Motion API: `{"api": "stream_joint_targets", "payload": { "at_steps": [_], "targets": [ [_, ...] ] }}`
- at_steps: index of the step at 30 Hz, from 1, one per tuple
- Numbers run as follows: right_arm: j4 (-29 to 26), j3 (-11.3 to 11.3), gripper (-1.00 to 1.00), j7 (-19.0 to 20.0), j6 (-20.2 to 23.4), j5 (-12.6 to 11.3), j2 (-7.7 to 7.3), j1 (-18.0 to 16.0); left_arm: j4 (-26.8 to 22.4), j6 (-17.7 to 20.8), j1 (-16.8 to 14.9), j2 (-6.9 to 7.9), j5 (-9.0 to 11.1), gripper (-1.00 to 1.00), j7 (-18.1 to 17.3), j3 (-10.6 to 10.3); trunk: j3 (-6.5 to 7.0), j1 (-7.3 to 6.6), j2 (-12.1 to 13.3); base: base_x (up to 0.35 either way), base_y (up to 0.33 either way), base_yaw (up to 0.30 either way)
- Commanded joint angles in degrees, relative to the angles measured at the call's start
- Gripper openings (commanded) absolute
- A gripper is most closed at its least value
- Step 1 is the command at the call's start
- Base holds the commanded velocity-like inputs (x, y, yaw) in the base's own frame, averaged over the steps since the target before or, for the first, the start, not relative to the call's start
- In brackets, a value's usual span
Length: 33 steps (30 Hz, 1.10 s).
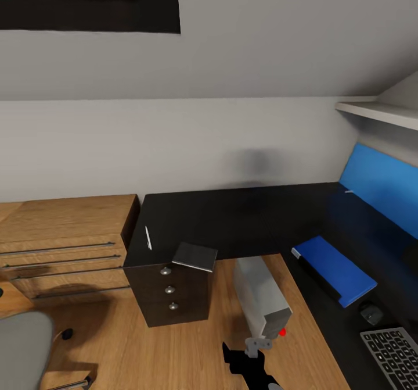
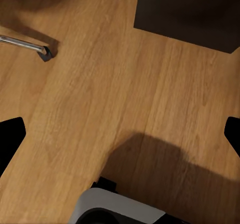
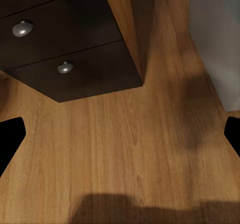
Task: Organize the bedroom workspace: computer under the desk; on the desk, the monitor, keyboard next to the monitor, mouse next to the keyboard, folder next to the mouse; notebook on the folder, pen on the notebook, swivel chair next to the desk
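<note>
The black L-shaped desk (image 1: pixel 244 215) fills the middle of the head view. A white pen (image 1: pixel 148 238) and a dark grey notebook (image 1: pixel 195 256) lie at its left end, above the drawers. Further right on the desk lie the blue folder (image 1: pixel 335 269), the dark mouse (image 1: pixel 370 312) and the keyboard (image 1: pixel 395 355), with a blue wall panel behind them. The grey computer tower (image 1: pixel 261 294) stands on the floor in the desk's inner corner. The swivel chair's grey seat (image 1: pixel 20 343) is at the lower left. My left gripper (image 2: pixel 120 139) and right gripper (image 3: pixel 120 139) hang open over bare floor.
A wooden dresser (image 1: pixel 64 239) stands left of the desk. The desk's drawer unit (image 3: pixel 65 48) with round knobs is close to my right gripper, and the tower (image 3: pixel 220 33) is beside it. A chair leg with a caster (image 2: pixel 42 49) lies near my left gripper. A shelf (image 1: pixel 377 111) juts out at the upper right.
</note>
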Motion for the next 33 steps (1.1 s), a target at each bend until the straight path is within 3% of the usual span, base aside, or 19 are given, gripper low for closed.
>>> {"api": "stream_joint_targets", "payload": {
  "at_steps": [1, 13, 33],
  "targets": [
    [0.07, 0.42, 1.0, -0.03, -0.33, -0.62, -0.04, -0.08, -0.23, -0.29, -0.08, 0.08, 0.2, 1.0, 0.42, -0.48, -0.29, 0.24, -0.5, 0.0, 0.0, 0.0],
    [0.37, 0.42, 1.0, -0.11, -0.4, -0.67, 0.07, -0.09, -0.22, -0.64, -0.07, 0.16, 0.22, 1.0, 0.48, -0.48, -2.46, 2.88, -5.31, -0.021, 0.0, 0.0],
    [0.58, 0.43, 1.0, -0.12, -0.42, -0.67, 0.09, -0.06, -0.23, -0.51, -0.06, 0.1, 0.22, 1.0, 0.47, -0.48, -6.05, 7.27, -13.33, -0.249, 0.13, 0.0]
  ]
}}
